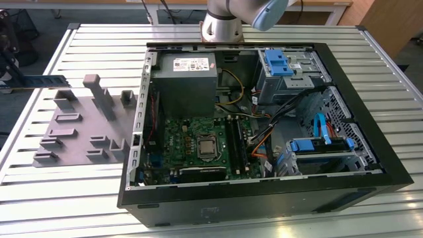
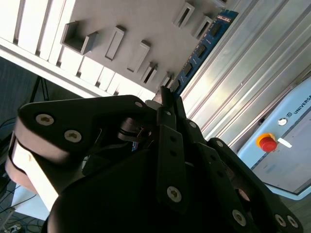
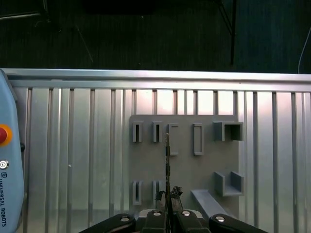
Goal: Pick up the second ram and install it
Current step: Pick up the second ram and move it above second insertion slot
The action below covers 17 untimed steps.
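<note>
The second ram (image 2: 204, 46) is a narrow dark blue-green stick with black chips. My gripper (image 2: 167, 94) is shut on one end of it. In the first wrist view the ram (image 3: 167, 158) appears edge-on, sticking out from the gripper (image 3: 167, 194) over the grey fixture (image 3: 204, 170). In the exterior view the ram (image 1: 45, 81) hangs level above the fixture's (image 1: 76, 144) far corner, at the exterior view's left. The gripper (image 1: 9, 79) is at that picture's left edge.
An open computer case (image 1: 370, 183) lies on the slatted metal table (image 1: 66, 198), with the green motherboard (image 1: 191, 144) and its memory slots (image 1: 238, 144) inside. The arm's base (image 1: 221, 25) stands behind the case. A pendant with a red button (image 2: 267, 142) lies beside the fixture.
</note>
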Available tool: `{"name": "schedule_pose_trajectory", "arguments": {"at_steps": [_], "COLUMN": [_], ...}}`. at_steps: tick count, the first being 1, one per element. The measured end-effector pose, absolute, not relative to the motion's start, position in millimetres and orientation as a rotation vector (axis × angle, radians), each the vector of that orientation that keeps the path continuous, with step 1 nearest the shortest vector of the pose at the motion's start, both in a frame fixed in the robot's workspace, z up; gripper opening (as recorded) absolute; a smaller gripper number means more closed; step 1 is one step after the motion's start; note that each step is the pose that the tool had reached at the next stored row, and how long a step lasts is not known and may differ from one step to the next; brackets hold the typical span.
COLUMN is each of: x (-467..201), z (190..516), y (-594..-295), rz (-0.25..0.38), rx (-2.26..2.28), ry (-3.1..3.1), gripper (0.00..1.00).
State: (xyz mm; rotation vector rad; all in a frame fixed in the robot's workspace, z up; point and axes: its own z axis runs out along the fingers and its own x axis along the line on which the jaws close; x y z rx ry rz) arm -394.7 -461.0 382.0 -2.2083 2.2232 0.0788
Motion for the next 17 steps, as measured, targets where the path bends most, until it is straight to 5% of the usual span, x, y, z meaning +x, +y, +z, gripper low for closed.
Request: {"name": "schedule_pose_trajectory", "arguments": {"at_steps": [17], "x": [-387.8], "z": [382.1], "y": [-461.0], "rz": [0.079], "rx": [-2.208], "ry": [2.223], "gripper": [0.14]}}
